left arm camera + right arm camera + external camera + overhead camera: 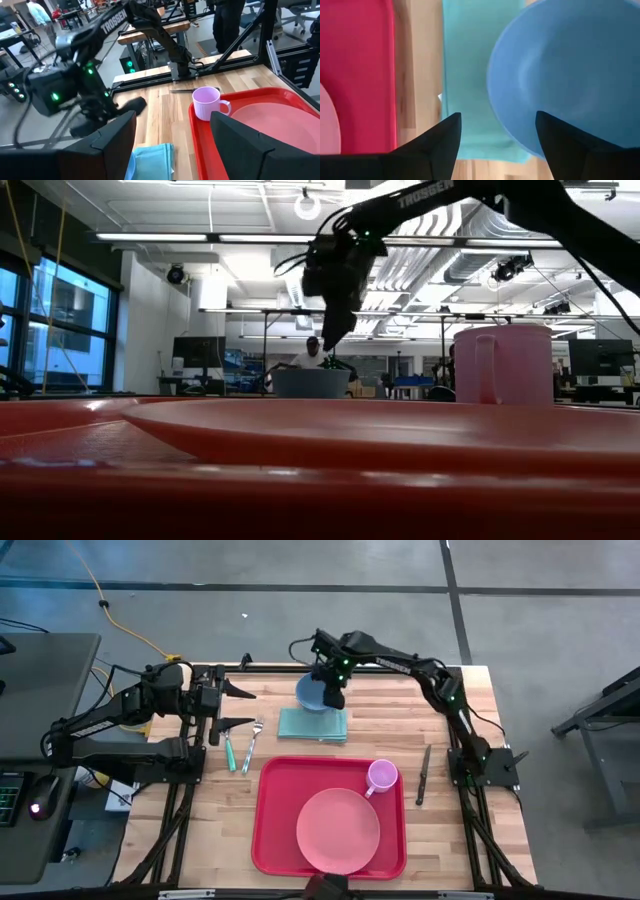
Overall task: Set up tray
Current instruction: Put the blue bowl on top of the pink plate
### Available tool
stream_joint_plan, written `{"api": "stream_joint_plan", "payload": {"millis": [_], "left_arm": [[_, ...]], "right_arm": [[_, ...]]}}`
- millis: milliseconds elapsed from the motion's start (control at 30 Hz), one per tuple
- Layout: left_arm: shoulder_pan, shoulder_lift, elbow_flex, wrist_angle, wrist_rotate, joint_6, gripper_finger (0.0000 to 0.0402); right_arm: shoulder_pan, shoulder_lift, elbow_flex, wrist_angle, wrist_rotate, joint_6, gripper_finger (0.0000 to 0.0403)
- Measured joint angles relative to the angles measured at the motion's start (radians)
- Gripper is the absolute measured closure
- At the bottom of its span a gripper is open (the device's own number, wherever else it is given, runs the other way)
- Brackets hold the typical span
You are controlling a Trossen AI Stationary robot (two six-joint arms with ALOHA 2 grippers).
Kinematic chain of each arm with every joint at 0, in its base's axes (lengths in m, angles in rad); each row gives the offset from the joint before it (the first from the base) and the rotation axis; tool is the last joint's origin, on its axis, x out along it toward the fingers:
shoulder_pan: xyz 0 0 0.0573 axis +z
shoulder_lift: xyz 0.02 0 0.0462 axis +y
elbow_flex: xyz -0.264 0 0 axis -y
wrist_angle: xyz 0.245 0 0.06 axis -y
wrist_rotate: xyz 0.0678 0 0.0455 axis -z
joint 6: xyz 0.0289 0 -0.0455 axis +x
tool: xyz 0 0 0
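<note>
Two items sit on the tray (270, 830) so far: the pink plate (338, 831) at the near edge of the table and the pink mug (381, 776) in the tray's far right corner. Tray itself lies near-centre on the wooden table (450, 840), long side toward the front. That part looks done.

Left to place, as I judge it: fork (252, 745) and a green-handled utensil (228, 750), lying side by side on the wood just left of the tray's far corner; a knife (422, 775) on the wood right of the tray, apart from it; a folded teal napkin (312, 725) just beyond the tray's far edge; a blue bowl (312, 692) beyond that, overlapping the napkin's far edge.

Left gripper (238, 707) hovers over the table's left side, above the fork, fingers spread wide, nothing between them.

Right gripper (330, 695) is farthest out, pointing down over the bowl's rim. Its wrist view shows the fingers (437, 145) wide apart with bowl and napkin below them, not gripping anything. Whether a finger touches the bowl, cannot tell.

Roughly a third done; bowl looks like the next pick.
</note>
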Motion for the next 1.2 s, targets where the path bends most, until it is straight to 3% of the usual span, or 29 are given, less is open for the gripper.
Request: {"api": "stream_joint_plan", "payload": {"millis": [233,700,1033,1200], "left_arm": [[0.0,0.0,0.0,-0.006,0.0,0.0,0.0115],[0.0,0.0,0.0,-0.007,0.001,0.0,0.0115],[0.0,0.0,0.0,-0.007,0.001,-0.001,0.0115],[0.0,0.0,0.0,-0.007,0.001,-0.001,0.0115]], "right_arm": [[0.042,0.033,0.0,0.01,0.035,0.028,0.017],[0.055,0.062,-0.022,0.085,0.103,0.063,0.0217],[0.061,0.062,-0.115,0.131,0.051,0.097,0.021],[0.072,0.062,-0.164,0.167,0.115,0.147,0.0225]]}}
